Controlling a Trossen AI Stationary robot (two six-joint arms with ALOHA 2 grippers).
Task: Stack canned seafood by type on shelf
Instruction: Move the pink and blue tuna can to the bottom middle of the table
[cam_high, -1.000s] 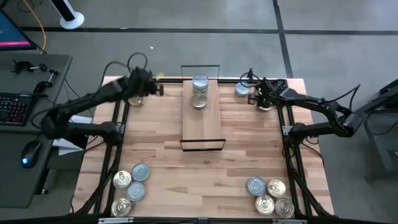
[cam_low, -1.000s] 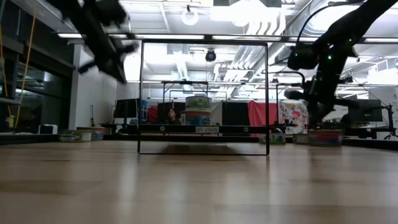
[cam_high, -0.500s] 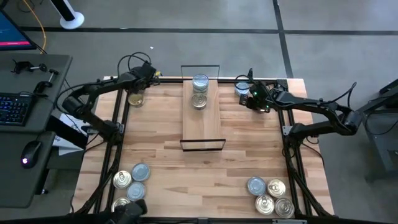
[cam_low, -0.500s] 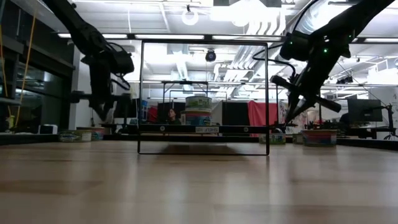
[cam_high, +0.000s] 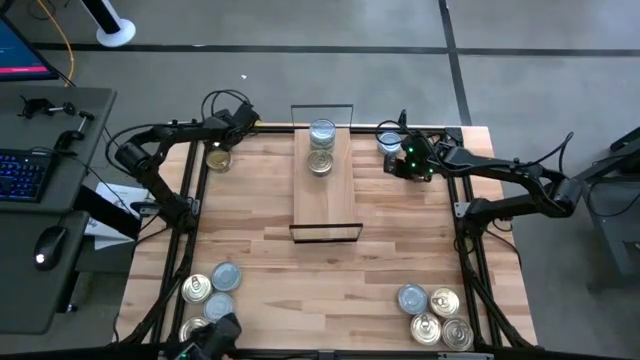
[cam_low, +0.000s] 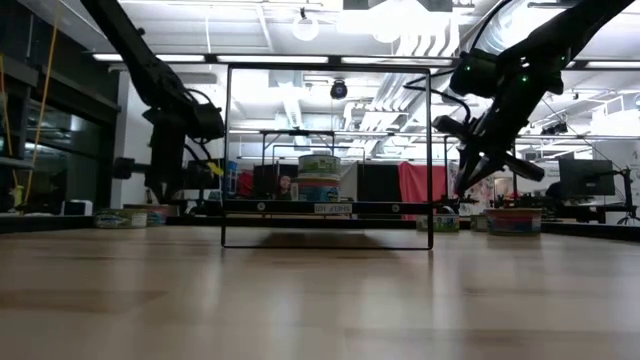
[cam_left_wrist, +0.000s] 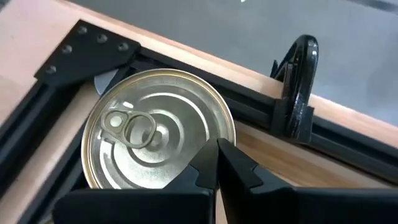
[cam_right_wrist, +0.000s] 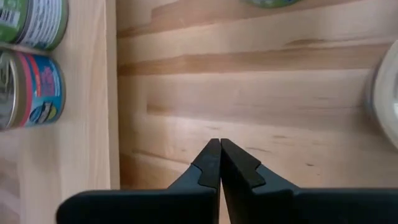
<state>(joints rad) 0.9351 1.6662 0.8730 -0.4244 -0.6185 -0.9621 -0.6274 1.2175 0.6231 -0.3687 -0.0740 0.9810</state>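
Wooden shelf (cam_high: 325, 190) mid-table, two stacked tins (cam_high: 321, 133) at far end. Step: fetching next tin. Left gripper (cam_left_wrist: 217, 163) shut, empty, over gold-topped tin (cam_left_wrist: 158, 129) at far-left corner; right gripper (cam_right_wrist: 219, 163) shut, empty. Next: open fingers, descend, grasp.

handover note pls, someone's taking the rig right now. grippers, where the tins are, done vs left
Left gripper: shut, empty, above a gold-topped tin in the table's far-left corner.
Right gripper: shut, empty, over bare tabletop between the shelf and a silver-blue tin at the far-right corner.
Done: two stacks stand at the shelf's far end; the low view shows at least two tins in one of them.
Left: the three far-corner tins, a near-left cluster and a near-right cluster, each mixing gold and silver-blue tops. The rest of the shelf is free.
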